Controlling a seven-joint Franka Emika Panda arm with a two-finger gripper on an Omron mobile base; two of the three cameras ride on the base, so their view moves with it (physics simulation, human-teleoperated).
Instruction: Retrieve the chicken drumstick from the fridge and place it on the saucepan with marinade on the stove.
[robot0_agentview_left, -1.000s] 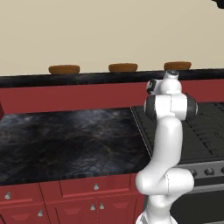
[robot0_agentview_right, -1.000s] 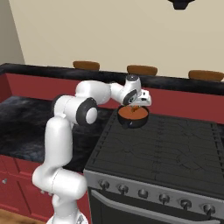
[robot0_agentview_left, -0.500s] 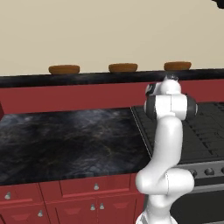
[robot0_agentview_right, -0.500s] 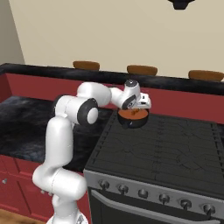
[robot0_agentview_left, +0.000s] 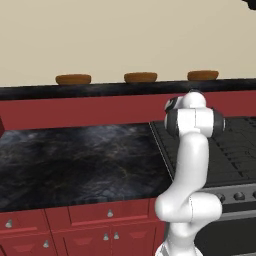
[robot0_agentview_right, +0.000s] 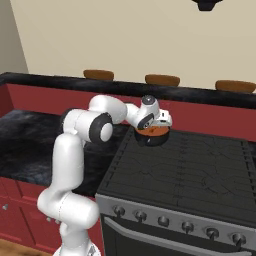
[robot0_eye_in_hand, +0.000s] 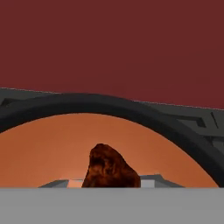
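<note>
The small black saucepan (robot0_agentview_right: 156, 138) with its orange-brown marinade (robot0_eye_in_hand: 52, 148) sits at the back left of the black stove (robot0_agentview_right: 190, 165). My gripper (robot0_agentview_right: 151, 128) hangs straight down into it, fingertips just above the liquid. In the hand view the brown chicken drumstick (robot0_eye_in_hand: 109, 168) stands between my fingertips (robot0_eye_in_hand: 151, 180), gripper (robot0_eye_in_hand: 111, 183) shut on it, with the pan's dark rim (robot0_eye_in_hand: 144, 114) arching around. In the left base view my own arm hides the pan, and the stove (robot0_agentview_left: 235, 145) lies to the right. The fridge is out of view.
A dark marbled counter (robot0_agentview_left: 75, 160) stretches left of the stove, over red cabinets (robot0_agentview_left: 105, 227). Behind runs a raised red ledge (robot0_agentview_right: 210, 112) with three flat brown discs (robot0_agentview_right: 162, 79) on its black top. Knobs (robot0_agentview_right: 162, 220) line the stove front.
The hand has sunk a little lower over the saucepan, still holding the drumstick. The base and the scene have stayed put.
</note>
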